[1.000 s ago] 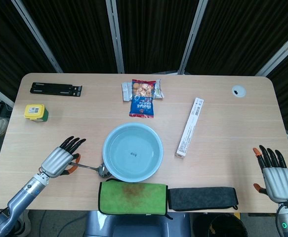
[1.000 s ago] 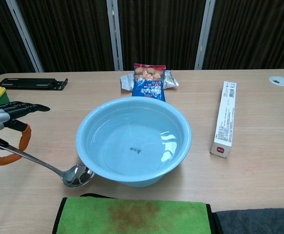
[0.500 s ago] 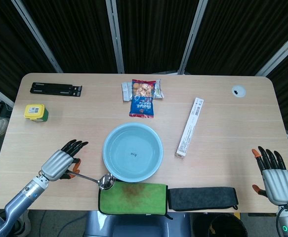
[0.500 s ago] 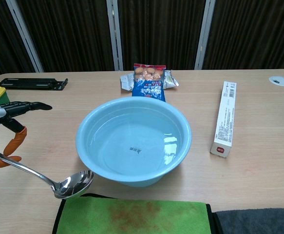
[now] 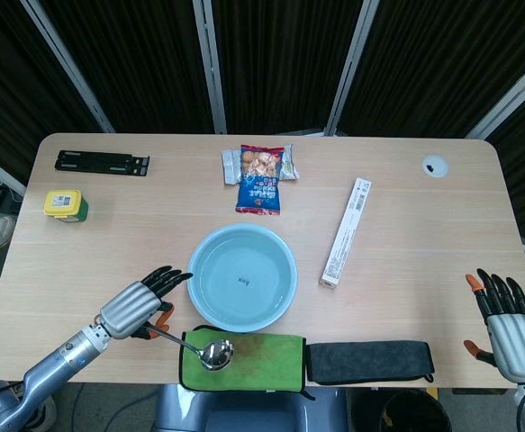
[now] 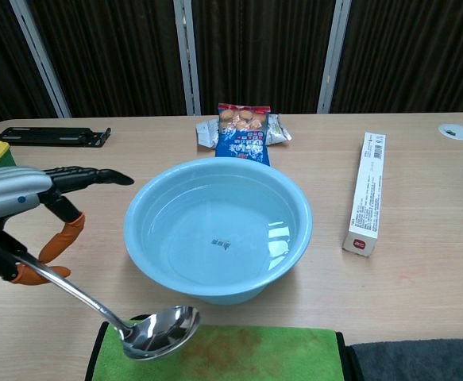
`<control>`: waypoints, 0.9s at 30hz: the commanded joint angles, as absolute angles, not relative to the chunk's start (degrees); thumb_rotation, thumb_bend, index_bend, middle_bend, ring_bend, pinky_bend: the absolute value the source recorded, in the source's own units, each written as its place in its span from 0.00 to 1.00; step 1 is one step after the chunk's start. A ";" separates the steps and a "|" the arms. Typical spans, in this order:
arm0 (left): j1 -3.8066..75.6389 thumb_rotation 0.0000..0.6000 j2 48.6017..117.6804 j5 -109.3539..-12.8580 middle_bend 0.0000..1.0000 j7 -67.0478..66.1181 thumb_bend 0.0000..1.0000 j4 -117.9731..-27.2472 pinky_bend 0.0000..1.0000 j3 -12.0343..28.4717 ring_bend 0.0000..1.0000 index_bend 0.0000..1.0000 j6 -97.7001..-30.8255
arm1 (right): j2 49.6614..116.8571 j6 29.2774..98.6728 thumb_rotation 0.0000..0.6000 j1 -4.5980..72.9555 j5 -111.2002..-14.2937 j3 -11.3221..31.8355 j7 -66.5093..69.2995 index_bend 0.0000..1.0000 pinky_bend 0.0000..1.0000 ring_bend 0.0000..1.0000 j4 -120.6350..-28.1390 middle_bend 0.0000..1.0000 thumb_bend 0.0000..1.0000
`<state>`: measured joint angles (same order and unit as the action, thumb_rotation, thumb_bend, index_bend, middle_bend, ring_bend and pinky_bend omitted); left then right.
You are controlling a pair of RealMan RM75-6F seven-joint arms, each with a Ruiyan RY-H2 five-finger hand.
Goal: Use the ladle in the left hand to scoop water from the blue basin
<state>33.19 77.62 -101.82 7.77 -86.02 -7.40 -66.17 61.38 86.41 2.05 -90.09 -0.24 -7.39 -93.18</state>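
Note:
The blue basin (image 5: 241, 287) (image 6: 218, 230) holds clear water and stands at the table's front centre. My left hand (image 5: 139, 308) (image 6: 26, 209) holds the metal ladle (image 5: 215, 354) (image 6: 158, 332) by its handle, fingers stretched toward the basin. The ladle's bowl hangs raised over the green cloth (image 5: 264, 364) (image 6: 239, 354), just in front of the basin's near left rim and outside the water. My right hand (image 5: 512, 329) stays open at the table's front right edge, far from the basin.
A snack bag (image 5: 260, 177) lies behind the basin and a long white box (image 5: 344, 231) to its right. A dark cloth (image 5: 368, 361) lies beside the green one. A yellow-lidded container (image 5: 65, 205) and a black bracket (image 5: 102, 163) sit far left.
My left hand has lifted the ladle off the table and swung it rightward and back toward me; its bowl went from beside the basin's left rim to above the green cloth. The right hand has drawn back slightly.

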 commanded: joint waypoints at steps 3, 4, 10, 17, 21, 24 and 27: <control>34.94 1.00 77.51 -100.54 0.00 2.98 0.30 -89.87 0.00 -3.94 0.00 0.73 -65.22 | 60.67 86.86 1.00 1.79 -90.46 -0.29 -5.61 0.00 0.00 0.00 -92.99 0.00 0.00; 35.14 1.00 77.41 -100.00 0.00 2.42 0.30 -90.53 0.00 -3.38 0.00 0.73 -65.01 | 60.54 86.82 1.00 1.81 -90.51 -0.28 -5.26 0.00 0.00 0.00 -92.93 0.00 0.00; 36.42 1.00 77.07 -96.53 0.00 -0.10 0.30 -92.10 0.00 -0.55 0.00 0.73 -63.07 | 59.95 85.88 1.00 2.16 -90.13 -0.15 -3.72 0.00 0.00 0.00 -92.52 0.00 0.00; 38.26 1.00 78.62 -92.04 0.00 -2.91 0.30 -90.23 0.00 1.81 0.00 0.74 -59.18 | 59.74 85.99 1.00 2.08 -89.33 0.39 -2.98 0.00 0.00 0.00 -92.43 0.00 0.00; 38.52 1.00 80.52 -90.02 0.00 -3.55 0.30 -87.25 0.00 2.42 0.00 0.74 -58.28 | 59.55 85.87 1.00 2.08 -88.87 0.64 -2.39 0.00 0.00 0.00 -92.33 0.00 0.00; 38.64 1.00 81.73 -89.38 0.00 -2.33 0.30 -85.25 0.00 2.52 0.00 0.74 -58.02 | 59.56 86.32 1.00 1.99 -89.00 0.83 -1.64 0.00 0.00 0.00 -92.01 0.00 0.00; 39.29 1.00 83.54 -88.51 0.00 -1.06 0.30 -82.53 0.00 3.02 0.00 0.74 -57.18 | 59.58 86.25 1.00 2.02 -88.59 1.10 -1.16 0.00 0.00 0.00 -91.73 0.00 0.00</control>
<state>38.85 82.56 -89.10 -1.80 -83.74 2.68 -57.77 59.59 86.33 2.00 -88.68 1.06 -1.22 -91.78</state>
